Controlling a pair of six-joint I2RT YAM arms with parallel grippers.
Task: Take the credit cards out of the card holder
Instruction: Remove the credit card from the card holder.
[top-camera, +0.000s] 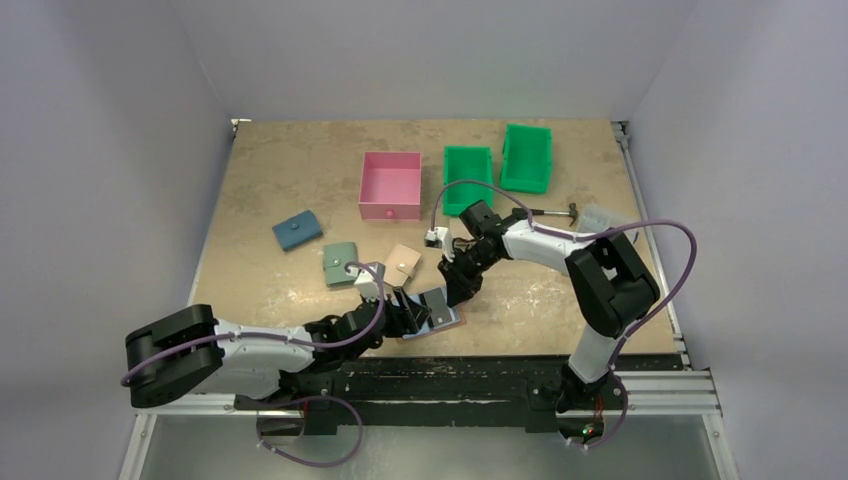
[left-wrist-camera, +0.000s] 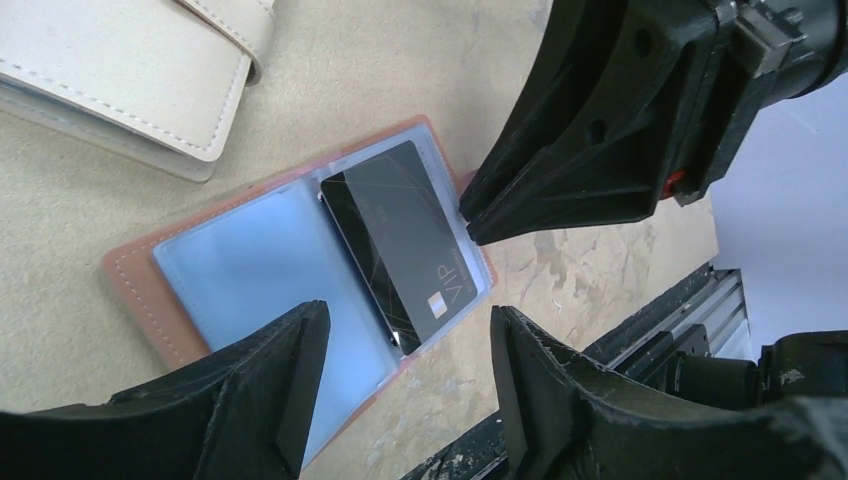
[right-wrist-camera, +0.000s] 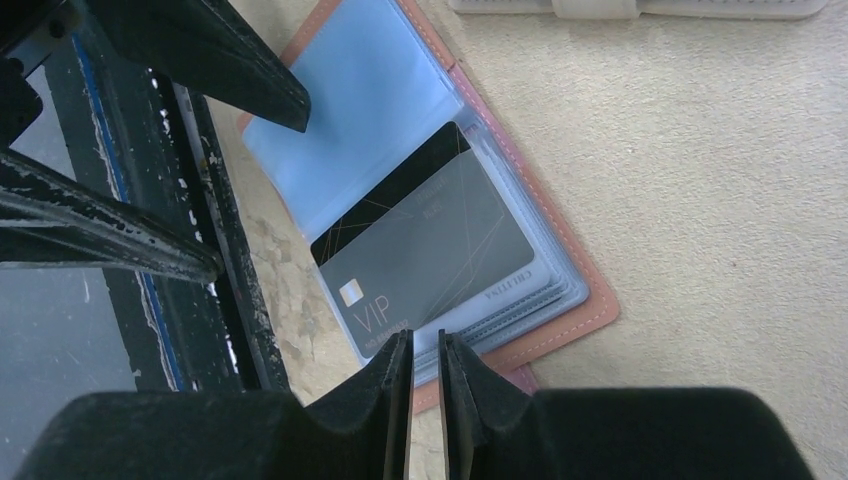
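The reddish-brown card holder (top-camera: 440, 312) lies open near the table's front edge, its light blue lining up (left-wrist-camera: 135, 285) (right-wrist-camera: 580, 300). A black card marked VIP (left-wrist-camera: 400, 235) (right-wrist-camera: 430, 250) sits in its right-hand sleeve, with a bare black strip on the spine side. I cannot make out a pale grey card. My left gripper (top-camera: 412, 312) (left-wrist-camera: 408, 325) is open and empty, hovering over the holder's near corner. My right gripper (top-camera: 460, 297) (right-wrist-camera: 425, 345) is shut to a thin slit with its tips at the holder's outer edge by the card. It also shows in the left wrist view (left-wrist-camera: 470, 215).
A beige wallet (top-camera: 403, 262) (left-wrist-camera: 120, 70) lies just behind the holder. A sage green wallet (top-camera: 341, 262) and a blue wallet (top-camera: 297, 232) lie to the left. A pink box (top-camera: 390, 185) and two green bins (top-camera: 467, 178) (top-camera: 526, 157) stand at the back. The black front rail (top-camera: 450, 365) is close by.
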